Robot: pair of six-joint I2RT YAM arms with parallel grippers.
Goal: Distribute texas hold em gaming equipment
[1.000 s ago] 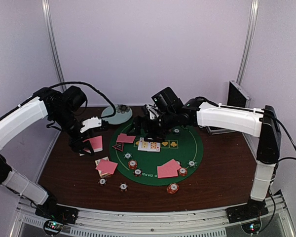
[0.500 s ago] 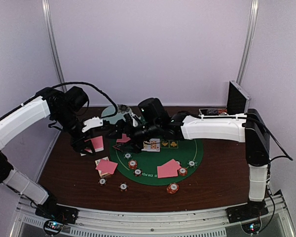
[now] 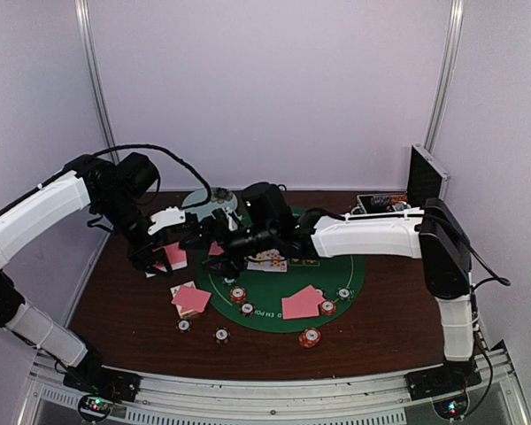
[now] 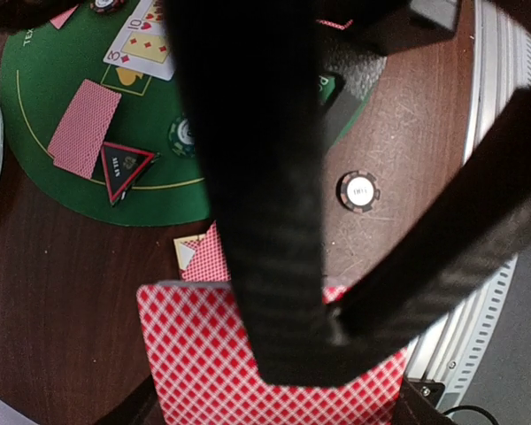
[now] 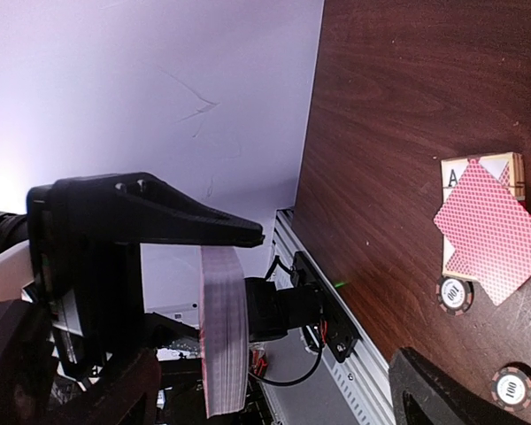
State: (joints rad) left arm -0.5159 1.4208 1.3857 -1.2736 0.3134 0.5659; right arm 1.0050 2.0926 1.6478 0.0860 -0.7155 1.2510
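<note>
1. This is a booth with pale lilac walls (image 3: pixel 274 88). A metal upright (image 3: pixel 93 80) stands toward each back corner, and an aluminium rail (image 3: pixel 274 394) runs along the bottom of the overhead view.
2. The surface is a dark wooden table (image 3: pixel 398 328), with a round green mat (image 3: pixel 350 266) lying at its centre.
3. The left gripper (image 3: pixel 162 251), left of centre in the overhead view, is pressed together on a deck of pink-backed cards (image 4: pixel 203 354). It holds the deck above the bare wood just off the mat's left rim.
4. The right gripper (image 3: pixel 195 237) stretches across the mat to that deck with its jaws spread wide. In its own camera the deck's edge stands in the gap at lower left. I cannot tell whether a finger touches it.
5. On the mat lie face-up cards (image 4: pixel 146 44), and a red-black triangle marker (image 4: pixel 124 166) just beside a face-down card (image 4: pixel 84 128). Two pink cards (image 3: pixel 301 303) lie toward the lower right.
6. On the wood at lower left sits a small stack (image 3: pixel 191 298) topped by a pink card, with dark chips (image 3: pixel 221 335) near it. A red-orange chip (image 3: pixel 310 337) lies below the mat.
7. A pale round plate (image 3: pixel 214 202) lies behind the grippers, and a silver-and-black case (image 3: pixel 423 177) stands at the right, near the back wall.
</note>
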